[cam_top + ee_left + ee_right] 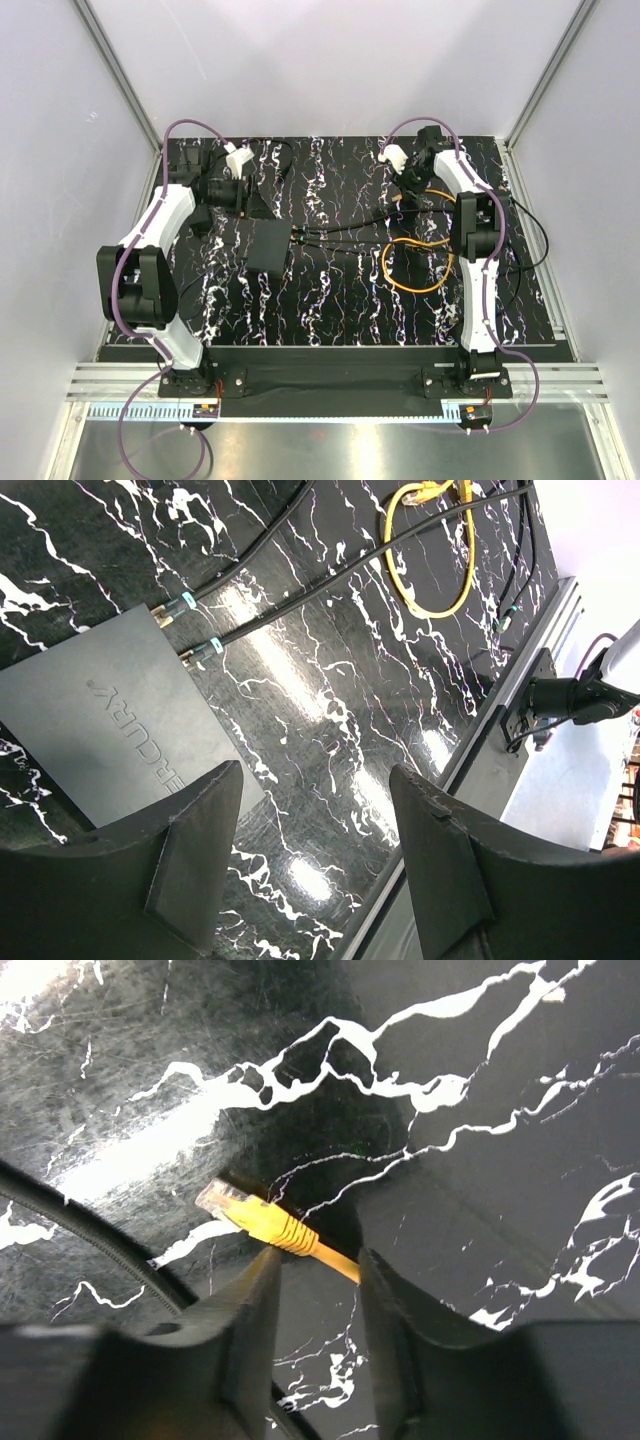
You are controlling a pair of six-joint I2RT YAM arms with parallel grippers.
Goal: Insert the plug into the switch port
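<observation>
Black marble-veined bench (330, 300) carries all items.

Overhead view: the flat black switch box (268, 247) lies left of centre. Two black cables (340, 232) run from its right edge toward the right arm. The orange cable (415, 270) lies coiled right of centre, well apart from the box. The left fingers (238, 192) hang near the box's far left corner. The right fingers (412, 178) sit low over the far end of the orange coil.

Left wrist view: the left fingers stand wide apart, released, with nothing between them. The box lies flat below and to one side of them, with both black cables seated in its edge. The switch port itself cannot be made out.

Right wrist view: the plug (232, 1203) — clear tip, yellow-orange boot — lies just ahead of the right fingers and points away from them. Its cable runs across ahead of the gap between the two fingers and out of sight beneath the right-hand one's tip. The gap is wider than the cable, so the fingers are parted, not clenched. Whether either finger touches the cable cannot be told, nor whether the plug rests on the bench. One black cable crosses the lower left corner.
</observation>
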